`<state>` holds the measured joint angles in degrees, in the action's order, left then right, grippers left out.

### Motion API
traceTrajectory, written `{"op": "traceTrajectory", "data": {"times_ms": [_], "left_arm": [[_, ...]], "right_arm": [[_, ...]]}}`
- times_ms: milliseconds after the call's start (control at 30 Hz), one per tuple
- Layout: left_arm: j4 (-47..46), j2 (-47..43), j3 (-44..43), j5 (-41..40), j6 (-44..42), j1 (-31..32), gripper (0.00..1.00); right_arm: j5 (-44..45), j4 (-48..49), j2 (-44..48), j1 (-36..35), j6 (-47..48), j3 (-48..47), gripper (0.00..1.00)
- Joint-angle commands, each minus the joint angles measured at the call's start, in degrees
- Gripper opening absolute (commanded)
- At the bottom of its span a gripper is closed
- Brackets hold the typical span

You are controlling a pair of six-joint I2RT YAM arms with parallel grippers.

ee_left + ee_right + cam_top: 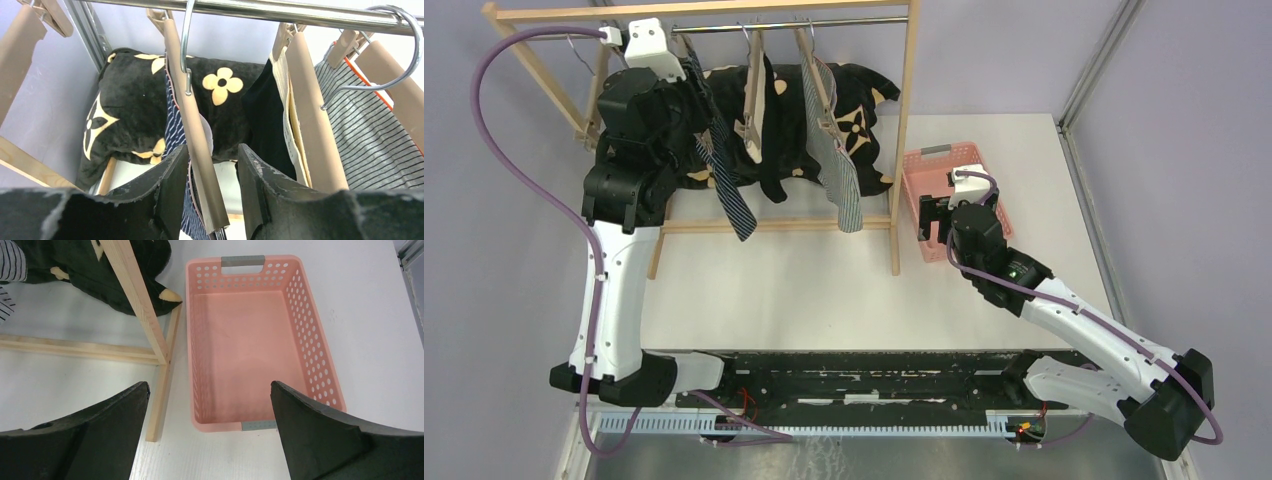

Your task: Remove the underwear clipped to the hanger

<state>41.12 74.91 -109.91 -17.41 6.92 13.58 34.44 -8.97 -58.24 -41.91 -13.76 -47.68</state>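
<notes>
While the navy striped underwear [729,190] is hanging clipped to its tan hanger [197,140] at the upper left of the top view, your left gripper [212,150] is straddling that hanger, jaws apart, not clamping. Your right gripper [209,385] is hovering, spread wide, above the pink basket [320,375].

A white table [824,290] is enclosed by pale lilac walls [1194,120]. A wooden rack [911,120] is stood at its eleven o'clock; a metal corner post [1096,60] is seen at two o'clock.
</notes>
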Motion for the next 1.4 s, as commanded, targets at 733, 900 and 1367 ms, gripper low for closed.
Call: {"op": "traceTrajectory", "data": {"times_ms": [733, 900, 1367], "left_arm": [[-7.6, -0.8, 4.8, -2.4, 0.4, -0.3, 0.03], [-13.2, -3.6, 9.8, -3.4, 0.6, -0.3, 0.03], [-41.7, -14.7, 30.1, -1.3, -3.4, -0.3, 0.03]], "right_arm": [[1.9, 0.2, 0.6, -0.4, -1.0, -2.0, 1.00], [1.7, 0.1, 0.2, -0.4, -0.8, -2.5, 1.00], [1.0, -0.7, -3.7, -0.4, 0.1, -3.4, 1.00]]}}
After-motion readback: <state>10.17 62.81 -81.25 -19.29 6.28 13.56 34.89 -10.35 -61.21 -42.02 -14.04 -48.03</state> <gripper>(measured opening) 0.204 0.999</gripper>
